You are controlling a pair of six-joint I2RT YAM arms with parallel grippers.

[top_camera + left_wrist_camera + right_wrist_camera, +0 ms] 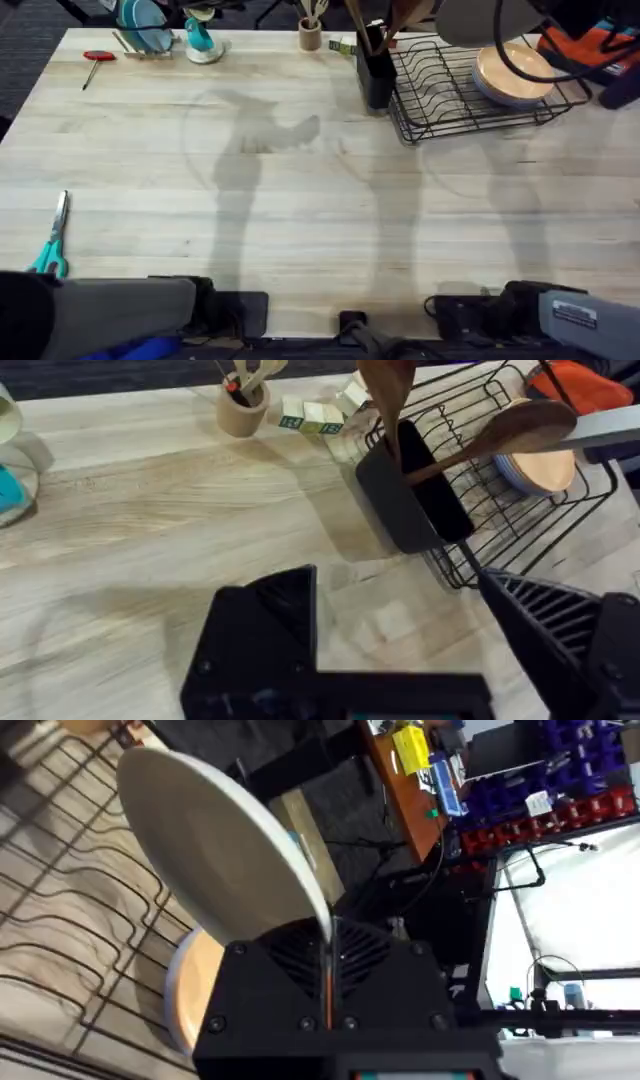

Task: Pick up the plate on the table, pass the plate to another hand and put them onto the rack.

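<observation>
plate (225,845): pale grey-white, was held on edge in the right gripper (328,960); rim ran down between the two fingers, disc stood up out of the jaws, tilted, not flat. Its face was toward the wrist camera, its long span leaning away over the wires.
plate location: up in the air above the rack (440,95), at the far right of the table (300,190). In the overhead view a blurred pale shape at the top edge (480,20) looked like the same plate, can't be sure.
right gripper: fingers narrow, pinched onto the plate's rim.
left gripper (400,650): fingers spread wide, nothing between them, bare table under them, near the rack's front corner.
rack: black wire, rectangular, long axis roughly along the table's far edge; black utensil holder (405,500) clipped at its left end, with wooden spoons (500,435) sticking out.
peach-lined bowl (513,75): inside the rack at its right end, lying fairly flat.
other items: scissors (50,245) with teal handles at near left; red-handled tool (97,58) at far left; small cup of sticks (311,35) at far edge.
</observation>
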